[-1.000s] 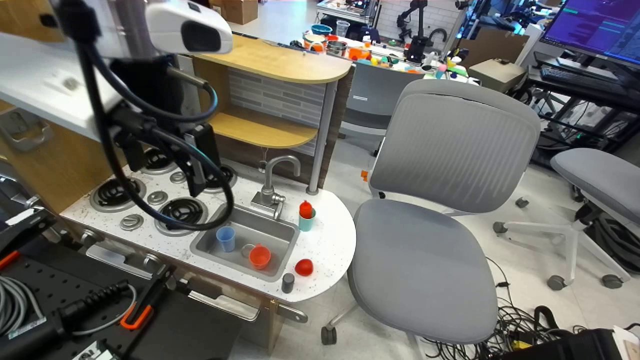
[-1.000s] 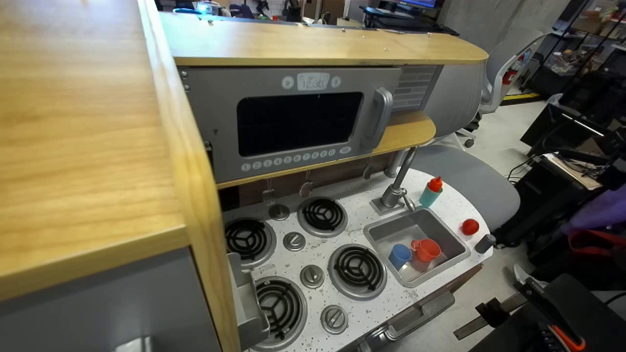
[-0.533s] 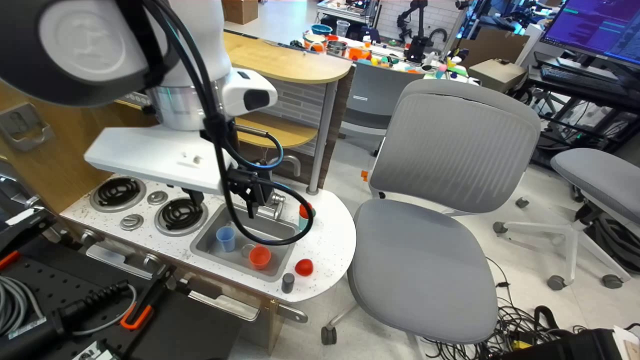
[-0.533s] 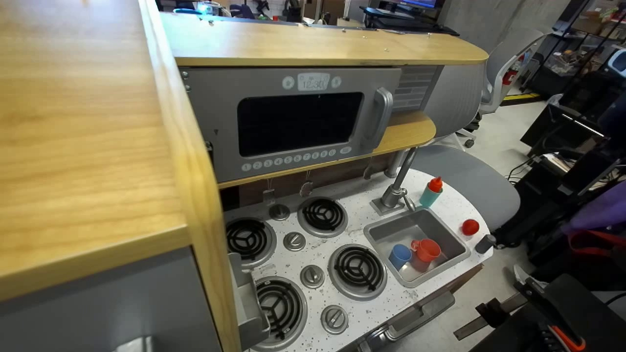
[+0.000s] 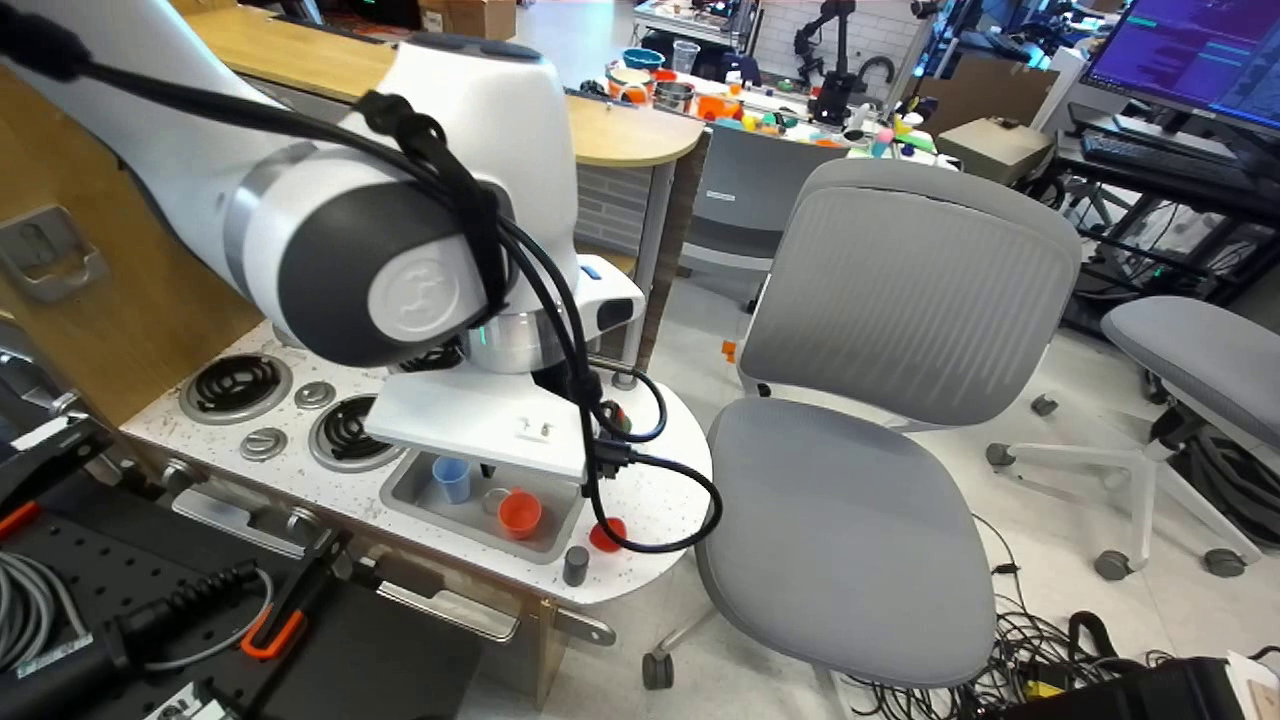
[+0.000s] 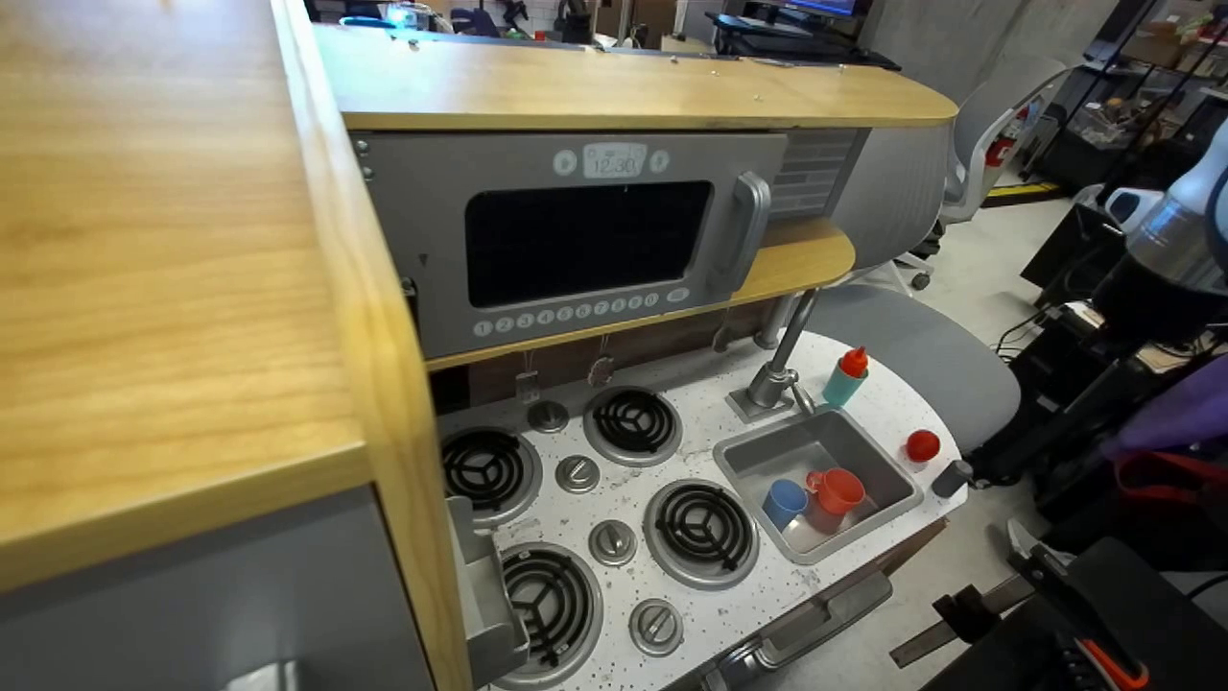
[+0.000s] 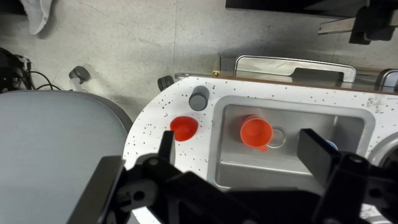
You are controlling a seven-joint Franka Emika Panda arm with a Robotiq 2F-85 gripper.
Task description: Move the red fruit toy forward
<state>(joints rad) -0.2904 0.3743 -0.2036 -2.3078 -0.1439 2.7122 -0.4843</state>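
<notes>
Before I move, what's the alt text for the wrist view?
Red fruit on a white counter, beside a grey cylinder, seen past the open, empty gripper. Right of them in the picture, a sink holds an orange cup and a blue cup, the latter mostly hidden by the gripper; a chair fills the lower left.
</notes>
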